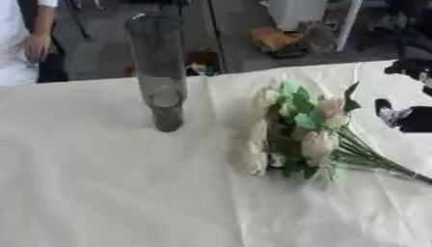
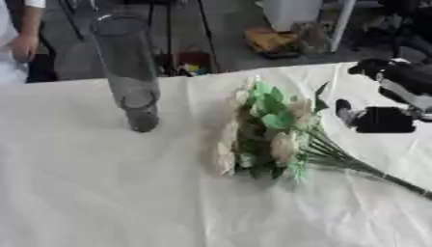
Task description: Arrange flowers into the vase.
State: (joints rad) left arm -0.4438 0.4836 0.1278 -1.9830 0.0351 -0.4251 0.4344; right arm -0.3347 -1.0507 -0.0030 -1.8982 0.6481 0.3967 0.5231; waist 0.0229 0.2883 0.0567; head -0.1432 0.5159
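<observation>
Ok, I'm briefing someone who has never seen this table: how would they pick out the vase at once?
Start from the table covered in a cream cloth. Toward its far left stands the vase, apart from the bunch of flowers lying on its side to the right. It is the only upright thing on the cloth: a tall, clear, dark-tinted glass cylinder, with no flowers in it.

The right hand (image 2: 384, 118) hangs over the right part of the cloth, its fingers too dark to read.
</observation>
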